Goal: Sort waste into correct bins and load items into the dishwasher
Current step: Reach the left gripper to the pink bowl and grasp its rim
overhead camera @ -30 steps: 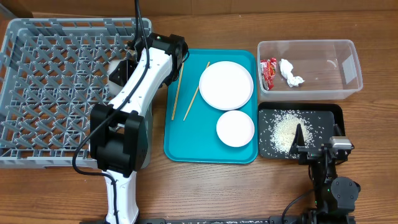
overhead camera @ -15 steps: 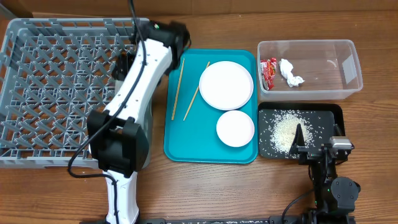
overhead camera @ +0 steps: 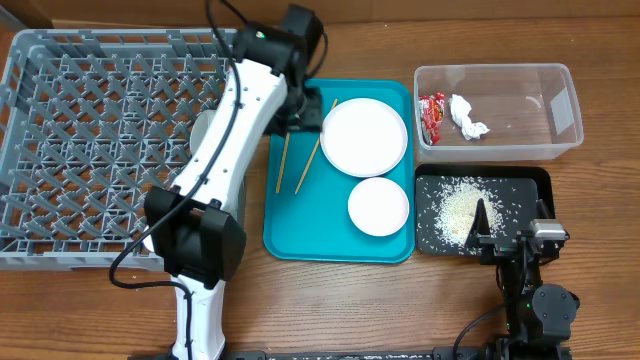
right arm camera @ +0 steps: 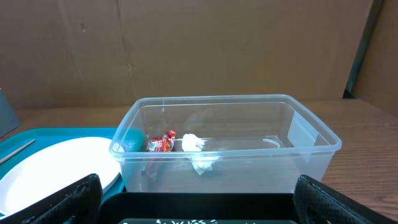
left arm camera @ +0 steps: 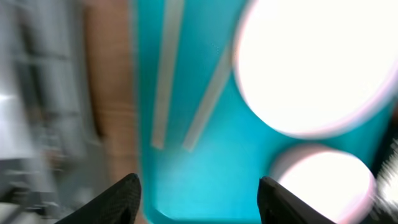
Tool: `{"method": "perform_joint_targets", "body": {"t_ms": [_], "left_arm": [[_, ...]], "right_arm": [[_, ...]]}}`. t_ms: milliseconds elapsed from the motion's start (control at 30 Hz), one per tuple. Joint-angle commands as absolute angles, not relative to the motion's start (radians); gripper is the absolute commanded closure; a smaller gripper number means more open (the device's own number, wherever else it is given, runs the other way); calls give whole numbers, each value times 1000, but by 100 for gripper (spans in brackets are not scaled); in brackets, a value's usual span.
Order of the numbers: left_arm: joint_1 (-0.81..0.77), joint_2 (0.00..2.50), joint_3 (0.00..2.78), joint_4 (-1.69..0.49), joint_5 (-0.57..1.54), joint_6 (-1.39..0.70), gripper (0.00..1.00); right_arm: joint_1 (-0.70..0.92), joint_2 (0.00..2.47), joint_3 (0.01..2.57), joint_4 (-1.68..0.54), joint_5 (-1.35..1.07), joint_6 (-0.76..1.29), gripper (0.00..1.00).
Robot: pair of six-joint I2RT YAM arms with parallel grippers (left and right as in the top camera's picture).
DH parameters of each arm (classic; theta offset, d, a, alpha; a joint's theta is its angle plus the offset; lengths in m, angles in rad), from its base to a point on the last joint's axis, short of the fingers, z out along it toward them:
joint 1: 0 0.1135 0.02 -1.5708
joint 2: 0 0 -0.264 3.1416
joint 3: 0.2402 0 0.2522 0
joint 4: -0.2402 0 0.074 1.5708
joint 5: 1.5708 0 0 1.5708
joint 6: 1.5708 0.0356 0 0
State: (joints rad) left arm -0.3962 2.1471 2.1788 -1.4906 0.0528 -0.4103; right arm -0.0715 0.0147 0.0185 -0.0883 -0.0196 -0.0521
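My left gripper (overhead camera: 312,104) (left arm camera: 202,190) is open and empty above the teal tray's back left corner, over the two wooden chopsticks (overhead camera: 297,158) (left arm camera: 166,74). The left wrist view is motion-blurred. The white-pink plate (overhead camera: 364,137) (left arm camera: 317,68) and the white bowl (overhead camera: 378,206) (left arm camera: 323,180) lie on the teal tray. A pale round thing (overhead camera: 203,128), perhaps the cup, shows in the grey dish rack (overhead camera: 90,140), partly hidden by my left arm. The clear tub (overhead camera: 520,110) (right arm camera: 249,155) holds the red wrapper (overhead camera: 432,117) (right arm camera: 161,143) and the tissue (overhead camera: 467,117) (right arm camera: 196,146). Rice (overhead camera: 460,208) lies in the black tray (overhead camera: 530,185). My right gripper (overhead camera: 506,240) (right arm camera: 199,196) is open at that tray's front edge.
The teal tray (overhead camera: 300,225) (left arm camera: 186,168) sits between the rack and the two bins. My left arm stretches from the front edge across the rack's right side. Bare wooden table (overhead camera: 380,300) shows along the front.
My left gripper has swung right, from over the rack's back right corner to over the teal tray's back left corner. The right arm has not moved.
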Motion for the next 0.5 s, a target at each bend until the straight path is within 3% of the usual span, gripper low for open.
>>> {"method": "perform_joint_targets", "body": {"t_ms": [0, 167, 300, 467], "left_arm": [[-448, 2132, 2113, -1483, 228, -369, 40], [-540, 2133, 1987, -1426, 228, -367, 40], [-594, 2132, 1881, -1341, 227, -423, 50], [-603, 2133, 1843, -1301, 223, -450, 49]], "right_arm": [[-74, 3, 8, -81, -20, -53, 0], [-74, 3, 8, -81, -20, -53, 0], [-74, 3, 8, -81, -20, -53, 0], [-74, 3, 8, -80, -20, -53, 0]]}}
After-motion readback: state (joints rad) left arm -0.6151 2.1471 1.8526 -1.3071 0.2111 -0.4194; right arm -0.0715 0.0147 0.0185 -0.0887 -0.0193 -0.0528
